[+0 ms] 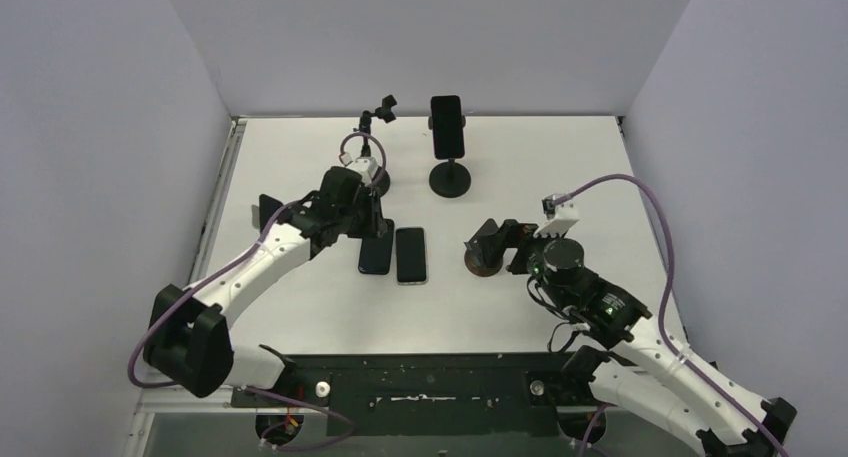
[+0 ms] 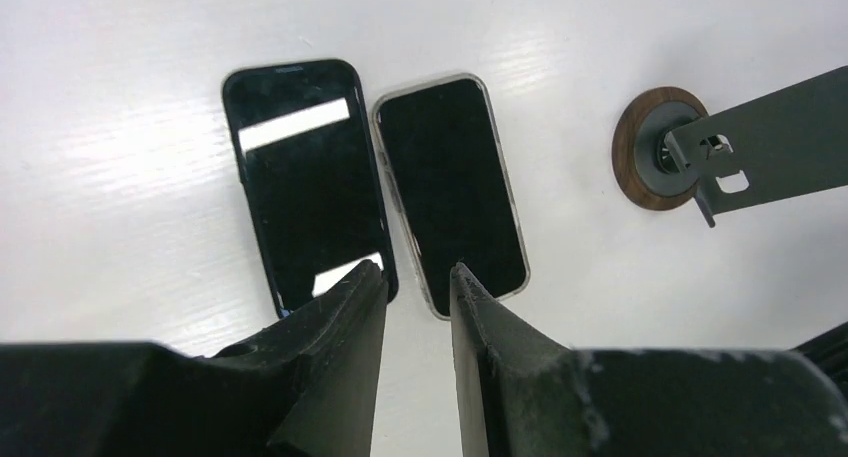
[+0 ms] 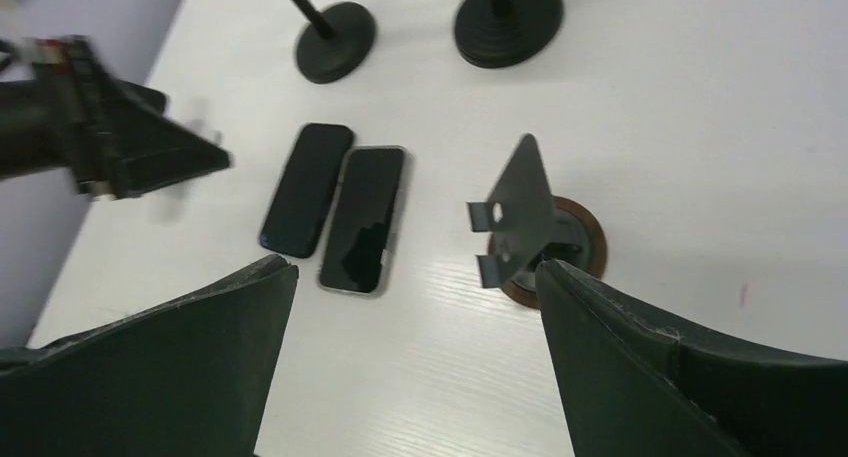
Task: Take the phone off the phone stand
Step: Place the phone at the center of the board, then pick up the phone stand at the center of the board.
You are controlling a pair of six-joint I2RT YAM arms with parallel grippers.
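- Black L gripper (image 2: 415, 273) – jaws a narrow slit apart, nothing betw. them; tips over near ends of 2 flat phones, dark phone (image 2: 305, 177) & clear-case phone (image 2: 450, 177), one below each finger.
- R gripper (image 3: 415, 267) wide open, empty – wood-base stand (image 3: 525, 212) just ahead.
- Farther ahead: phone (image 1: 447, 125) upright on black stand (image 1: 450, 177), well apart from both grippers.

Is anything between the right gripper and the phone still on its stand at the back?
Yes, the empty wood-based stand sits right ahead of the open right gripper, toward the mounted phone. Beyond it, nothing visible.
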